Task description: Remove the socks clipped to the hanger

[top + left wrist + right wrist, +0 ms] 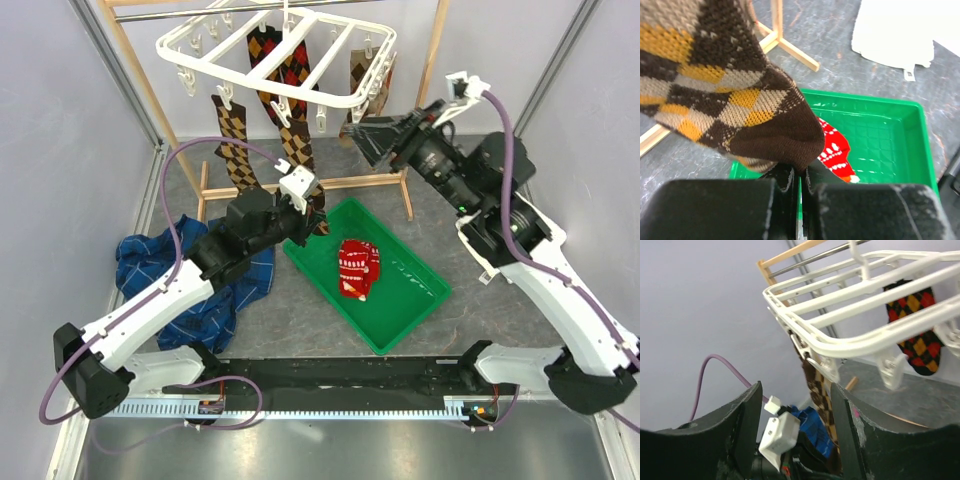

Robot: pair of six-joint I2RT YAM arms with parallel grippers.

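I see left jaws clamped on brown sock (pixel 747 107) toe, sock clipped to hanger (pixel 330 98) above worktop's far edge | right jaws wide, empty, beside hanger's right end | red sock (pixel 358 268) lies in tray (pixel 413 322), mid-worktop

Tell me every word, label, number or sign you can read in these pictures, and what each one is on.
No readable text in any view.
red sock in the green tray: a white festive pattern only, with no letters that can be made out.
white cloth: its small tag is too small to read.
small orange parts on the rail by the arm bases: too small to read.
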